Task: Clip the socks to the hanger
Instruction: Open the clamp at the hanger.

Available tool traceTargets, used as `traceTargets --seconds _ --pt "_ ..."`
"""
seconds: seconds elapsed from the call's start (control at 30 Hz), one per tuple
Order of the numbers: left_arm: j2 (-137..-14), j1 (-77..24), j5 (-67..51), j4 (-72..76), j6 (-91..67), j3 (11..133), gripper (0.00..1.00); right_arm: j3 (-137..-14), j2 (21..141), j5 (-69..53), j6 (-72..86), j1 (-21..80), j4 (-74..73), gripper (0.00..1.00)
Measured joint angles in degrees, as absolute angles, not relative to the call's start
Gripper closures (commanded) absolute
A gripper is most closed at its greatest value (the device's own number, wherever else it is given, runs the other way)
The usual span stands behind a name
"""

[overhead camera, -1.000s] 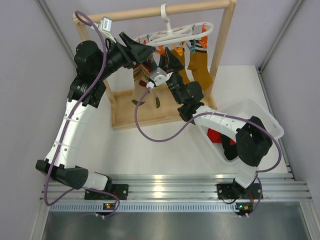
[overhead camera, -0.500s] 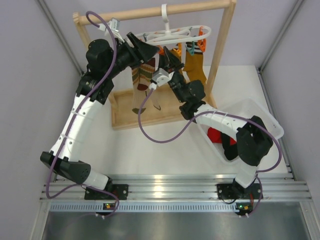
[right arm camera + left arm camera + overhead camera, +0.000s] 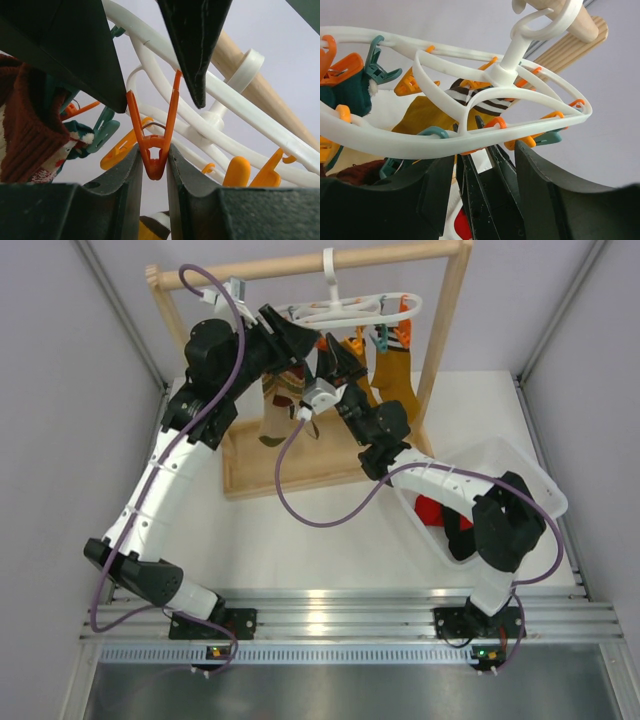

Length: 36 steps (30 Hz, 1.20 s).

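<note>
Hanger: hung on wooden rack; mustard pair clipped.
Red and black socks: none clipped, kept in white bin on tabletop.
Right claw: clenched on orange clip.
Left claw: spread, empty, beneath hanger.

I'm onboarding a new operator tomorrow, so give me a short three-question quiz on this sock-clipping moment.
1. True or false: the right gripper is pinching an orange clip between its fingers.
2. Multiple choice: in the top view, the red sock lies
A. in the white bin
B. clipped to the ring
C. flat on the table
3. Fill in: the left gripper, up at the hanger, has its jaws ___.

Key: 1 true; 2 A; 3 open.
</note>
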State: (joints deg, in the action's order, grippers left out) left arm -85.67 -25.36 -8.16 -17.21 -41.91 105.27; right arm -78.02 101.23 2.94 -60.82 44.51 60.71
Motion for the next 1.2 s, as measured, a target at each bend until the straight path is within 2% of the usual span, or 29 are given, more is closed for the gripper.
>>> traceTargets --seconds 0.9,1.13,1.2 --pt "-88.9 -26.7 -1.9 -18.4 -46.9 106.8 0.47 -77.2 101.2 5.2 -64.6 45.8 61.8 1.00" --pt "-88.9 -26.8 -1.0 -17.9 -48.1 106.8 0.71 -77.0 101.2 5.3 -64.9 46.2 61.8 1.00" --pt "-88.9 -26.8 -0.9 -18.0 -48.1 106.8 0.83 -76.7 101.0 5.3 -64.9 46.3 61.7 0.92"
